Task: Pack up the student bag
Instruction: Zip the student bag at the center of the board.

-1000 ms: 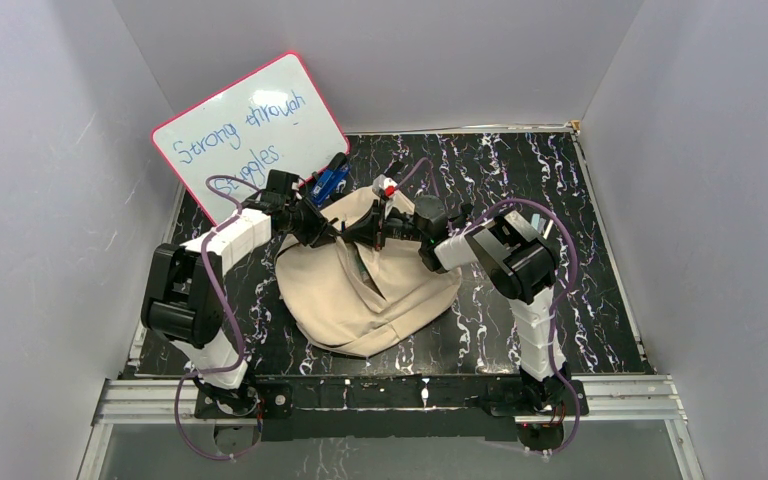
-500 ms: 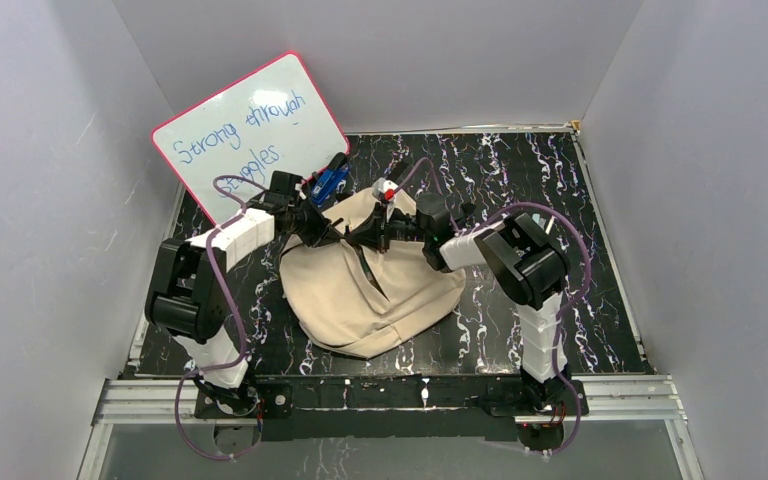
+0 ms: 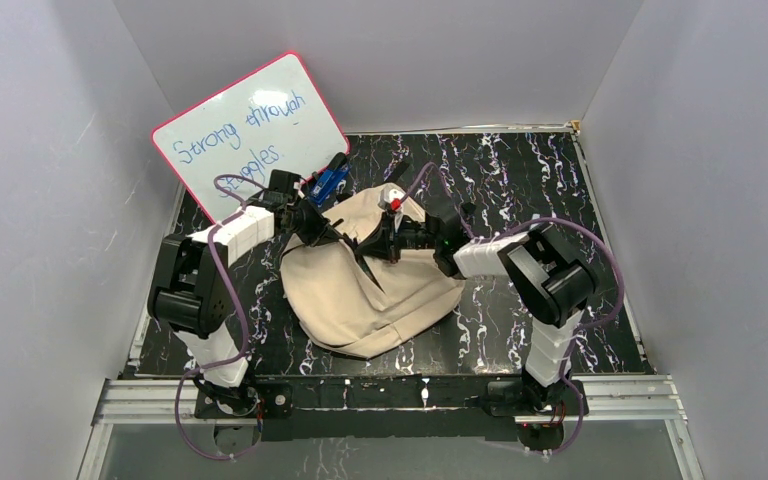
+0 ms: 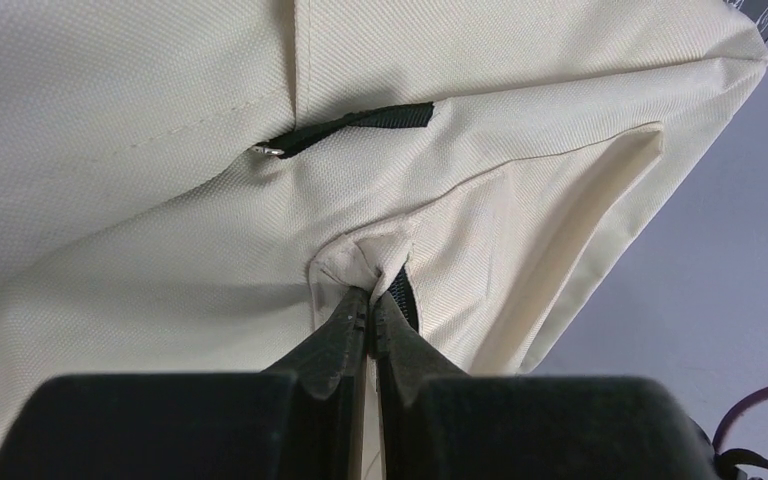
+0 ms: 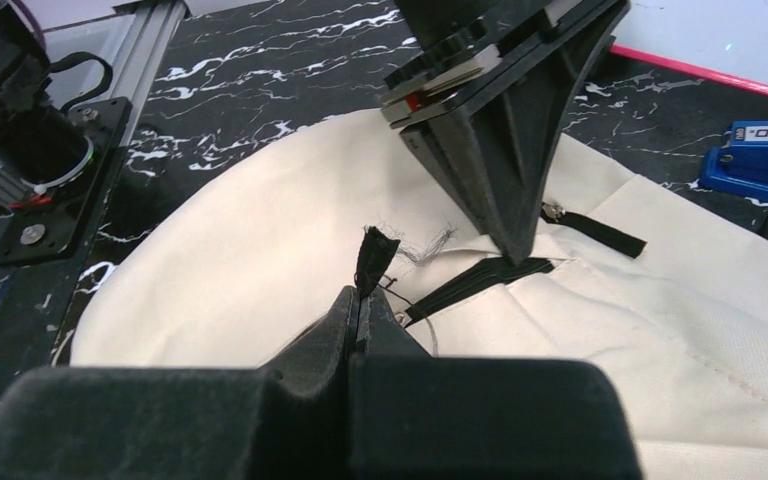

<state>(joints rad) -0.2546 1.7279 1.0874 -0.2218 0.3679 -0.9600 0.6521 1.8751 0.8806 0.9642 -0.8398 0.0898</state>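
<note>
The student bag [image 3: 360, 300], beige and soft, lies in the middle of the black marbled table. My left gripper [image 4: 371, 298] is shut on a pinched fold of the bag's fabric [image 4: 360, 262] at the end of a dark zipper [image 4: 406, 300]. From the other side my right gripper [image 5: 360, 295] is shut on a frayed black zipper tab [image 5: 371, 255]. In the top view both grippers, left [image 3: 350, 240] and right [image 3: 380, 246], meet tip to tip on the bag's upper part. Another black pull strap [image 4: 360, 125] lies flat on the fabric.
A pink-framed whiteboard [image 3: 250, 130] leans at the back left. A blue item [image 3: 328, 180] lies just behind the bag, close to the left arm. Grey walls close in both sides and the back. An aluminium rail [image 3: 390, 392] runs along the near edge.
My left gripper has shut on the bag's fabric. The right arm's elbow has swung out to the right and its gripper, still shut on the tab, has shifted slightly.
</note>
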